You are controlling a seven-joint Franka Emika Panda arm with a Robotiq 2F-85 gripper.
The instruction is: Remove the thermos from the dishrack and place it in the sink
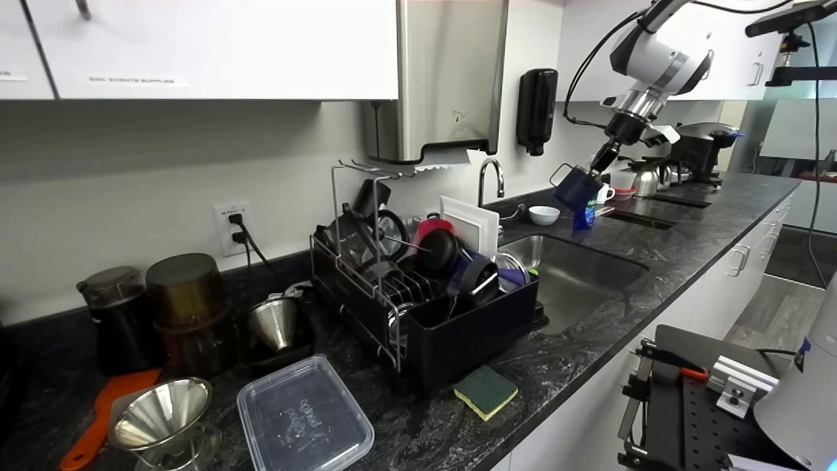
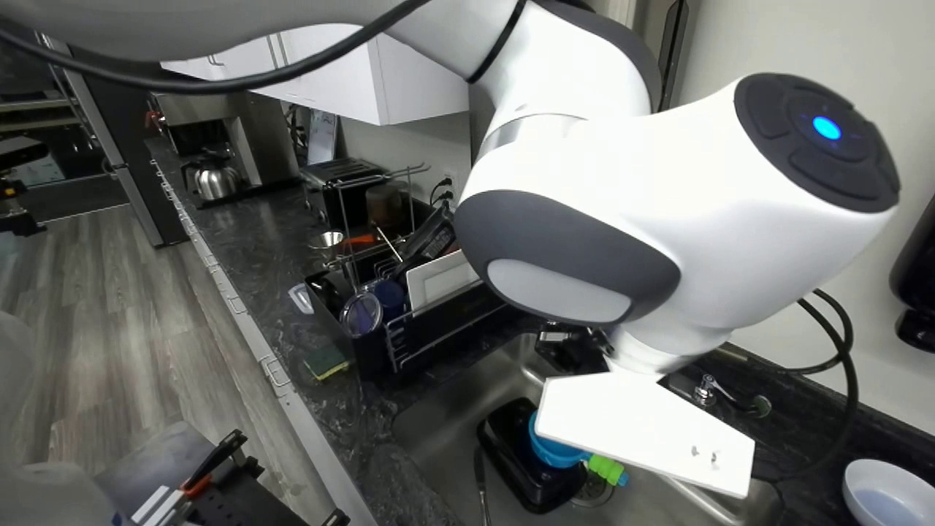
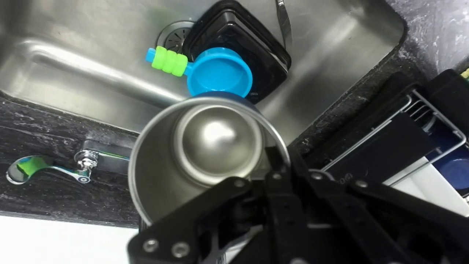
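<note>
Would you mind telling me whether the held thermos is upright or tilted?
Tilted: in an exterior view, the thermos hangs with its sides slanting rather than vertical.

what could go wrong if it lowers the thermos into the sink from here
The jaws pinch the thermos at one side of its rim, so it may swing or slip. In the sink, the blue cup and black container might tip it if it lands on them. In the wrist view the faucet shows right beside it, so it could get bumped.
</note>
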